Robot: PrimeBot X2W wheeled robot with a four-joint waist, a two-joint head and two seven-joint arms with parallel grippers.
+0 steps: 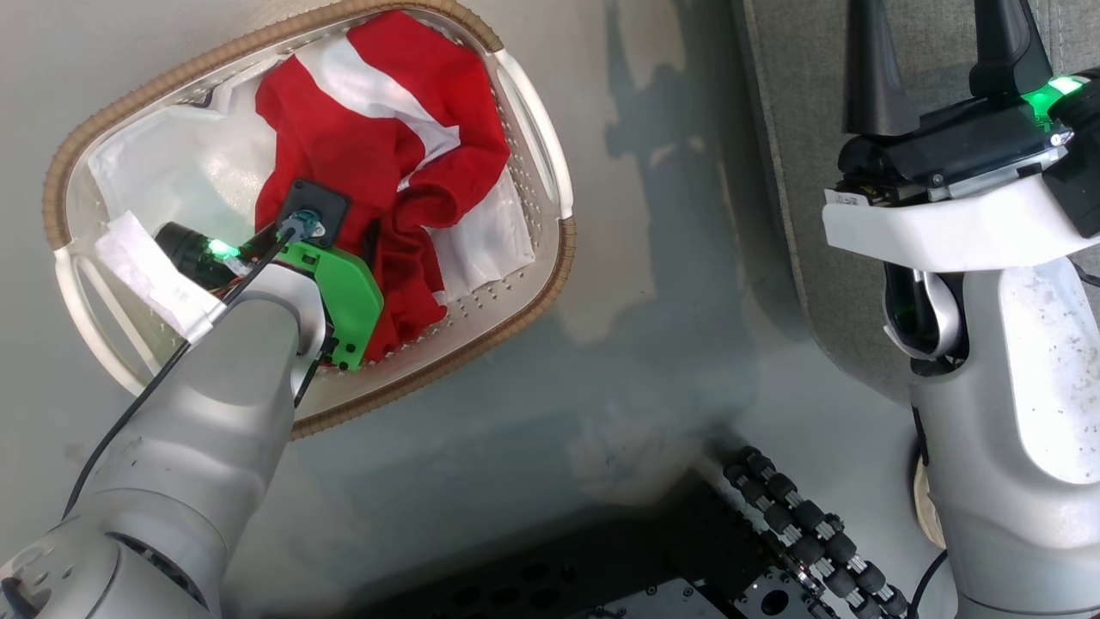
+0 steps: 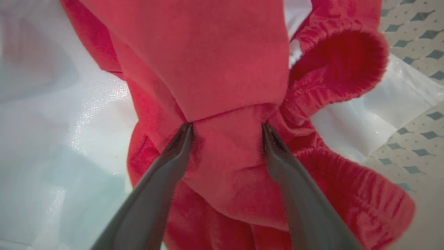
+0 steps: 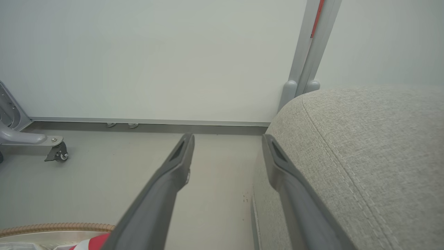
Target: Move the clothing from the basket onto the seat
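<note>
The basket [image 1: 481, 340] stands on the floor at the upper left of the head view, holding the red clothing [image 1: 378, 146] with white stripes. My left arm reaches down into it. In the left wrist view my left gripper [image 2: 226, 130] is open, both fingertips pressed into the clothing [image 2: 215, 62], with a fold of red fabric bulging between them. My right gripper [image 1: 937, 26] is open and holds nothing, its fingers by the rounded edge of the grey seat [image 1: 799, 129]. In the right wrist view that gripper [image 3: 228, 139] points past the side of the seat [image 3: 364, 146].
A white liner sheet [image 1: 172, 163] lies under the clothing in the basket. The basket's rim [image 3: 55, 227] shows low in the right wrist view. A wheeled metal leg [image 3: 52, 149] and a grey post [image 3: 305, 52] stand by the wall. My base's roller wheel [image 1: 808, 524] sits at the bottom.
</note>
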